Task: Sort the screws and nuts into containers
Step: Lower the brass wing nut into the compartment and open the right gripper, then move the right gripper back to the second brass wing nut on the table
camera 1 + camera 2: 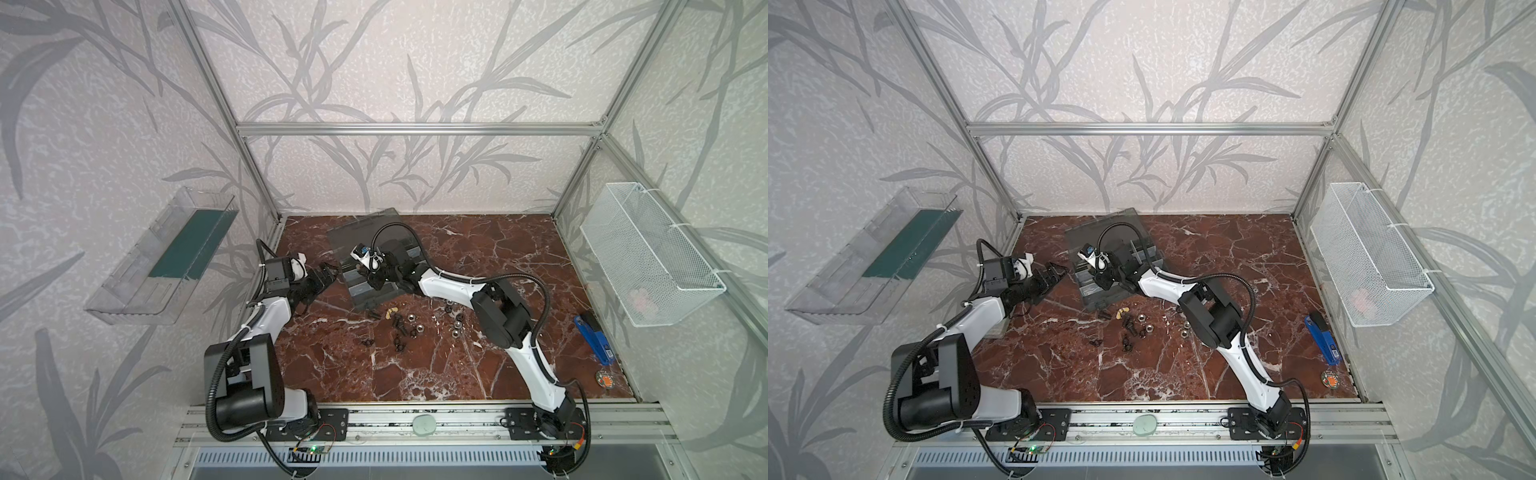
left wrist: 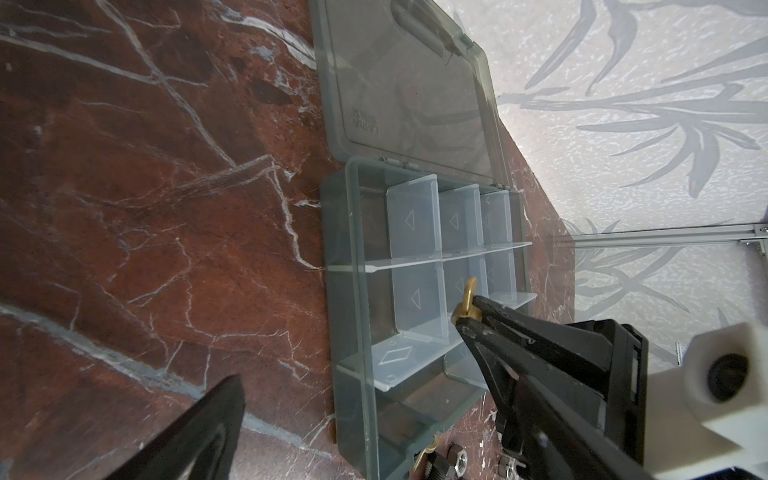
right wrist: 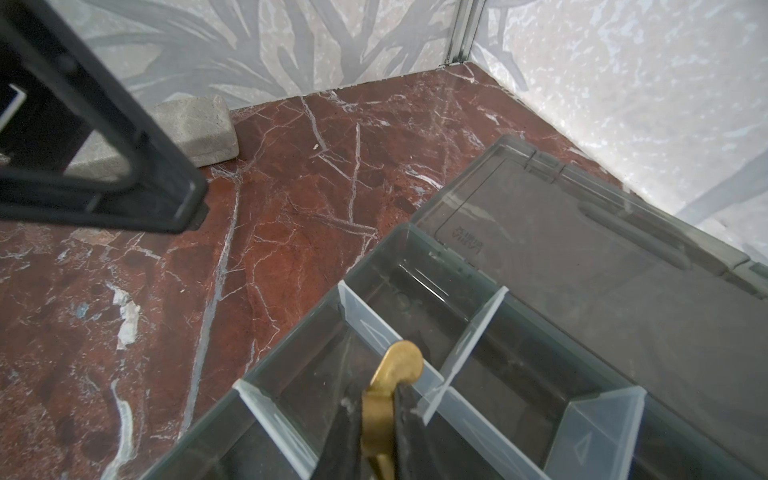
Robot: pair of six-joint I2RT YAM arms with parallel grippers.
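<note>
A grey plastic case (image 1: 353, 297) is set on the red-brown bench (image 1: 457, 374), toward the back. Its smoky lid (image 2: 415, 104) is laid open and flat behind it. The case is split into small cells (image 2: 415, 253) by clear walls.

The right gripper (image 2: 465, 316) is stretched out over the case. It is squeezed tight on a brass-coloured nut (image 3: 399, 365) with little wings. The nut is held up over the cells, above the clear walls, near the left end of the case. Which cell lies right under it cannot be told.

The left gripper (image 1: 330, 275) is seen wide open, and nothing is held in it. It is placed just beside the left side of the case.

More nuts (image 1: 417, 328) and some black screws (image 1: 400, 332) are spread on the bench in front of the case, in a loose bunch. Another brass-coloured piece (image 1: 390, 312) is seen near the front edge of the case.

A blue tool (image 1: 594, 338) is laid by the right edge of the bench. A white wire basket (image 1: 648, 257) is hung on the right wall, and a clear tray (image 1: 137, 282) is hung on the left wall. A grey block (image 3: 195, 129) is seen on the bench by the left wall.
</note>
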